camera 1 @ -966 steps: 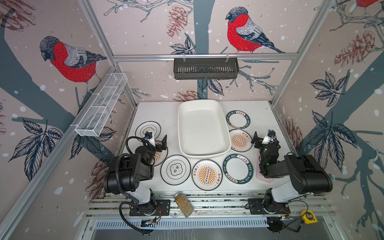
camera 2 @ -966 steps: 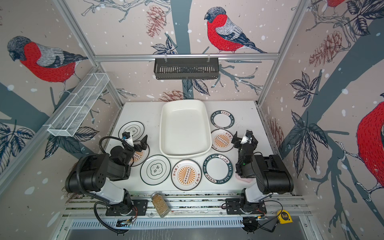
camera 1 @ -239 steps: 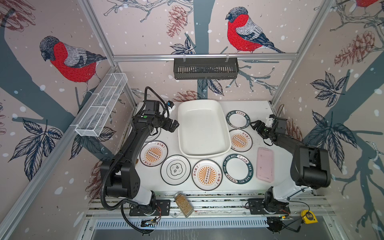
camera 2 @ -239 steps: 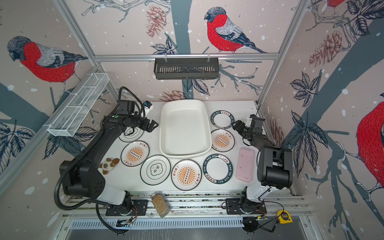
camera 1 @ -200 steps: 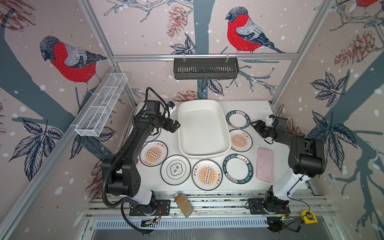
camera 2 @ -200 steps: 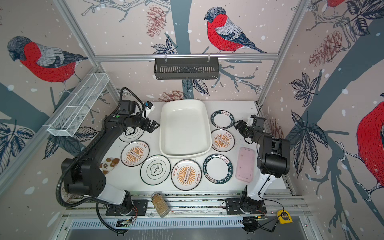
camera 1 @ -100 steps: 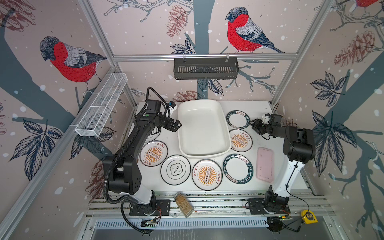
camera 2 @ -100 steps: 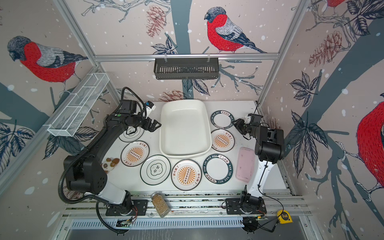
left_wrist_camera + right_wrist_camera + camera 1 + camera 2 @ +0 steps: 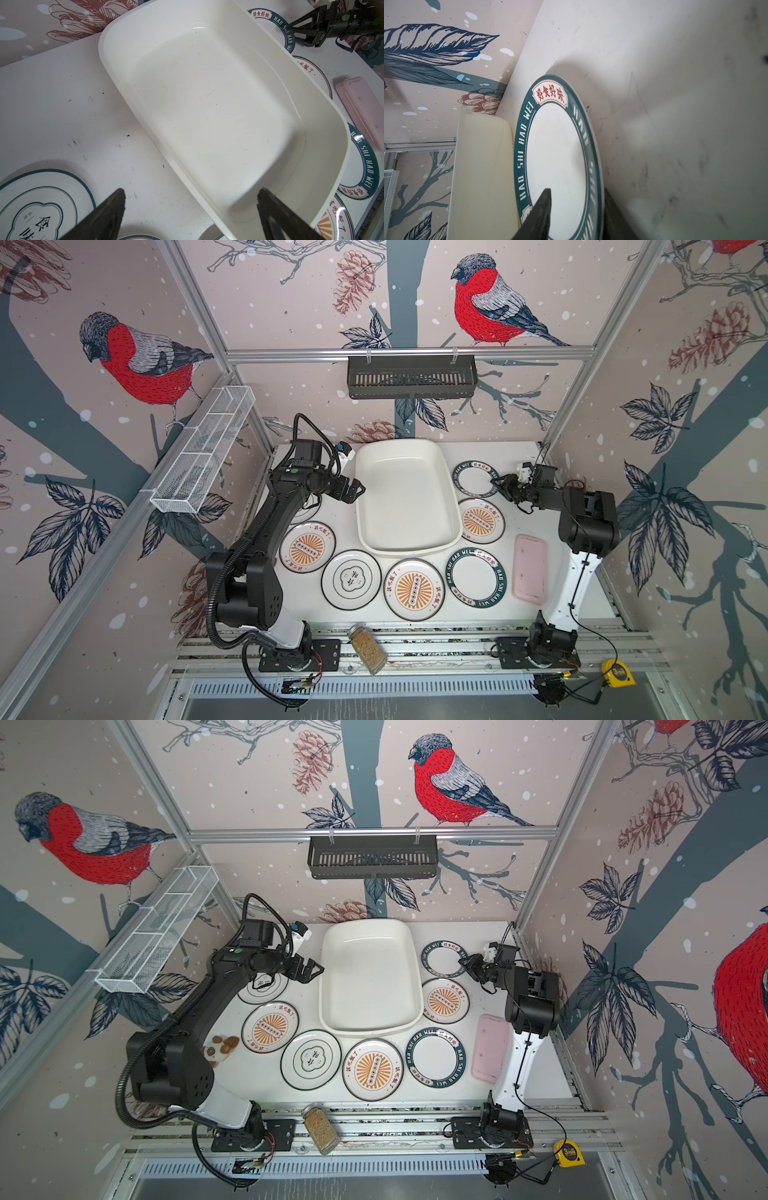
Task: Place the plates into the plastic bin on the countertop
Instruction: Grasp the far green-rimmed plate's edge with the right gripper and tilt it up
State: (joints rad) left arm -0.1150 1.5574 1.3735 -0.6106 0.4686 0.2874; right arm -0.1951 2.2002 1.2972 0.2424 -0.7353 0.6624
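While the left gripper (image 9: 357, 492) hangs spread wide beside the plastic bin (image 9: 399, 443), right gripper (image 9: 500, 487) straddling the far green-rimmed plate (image 9: 473, 480) at its edge, pinch unclear, six more plates (image 9: 311, 1058) flat on the table (image 9: 343, 526)

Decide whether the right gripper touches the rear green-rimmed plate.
Cannot tell. The right wrist view shows the right gripper straddling the rim of the rear green-rimmed plate, but neither contact nor gap is plain.

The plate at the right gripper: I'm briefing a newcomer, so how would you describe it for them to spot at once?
Find the cream plastic bin in the centre; to its right, at the far end, lies a plate with the right gripper at its rim. Unlike the sunburst plate nearer, it has a dark green lettered band and a plain white centre.
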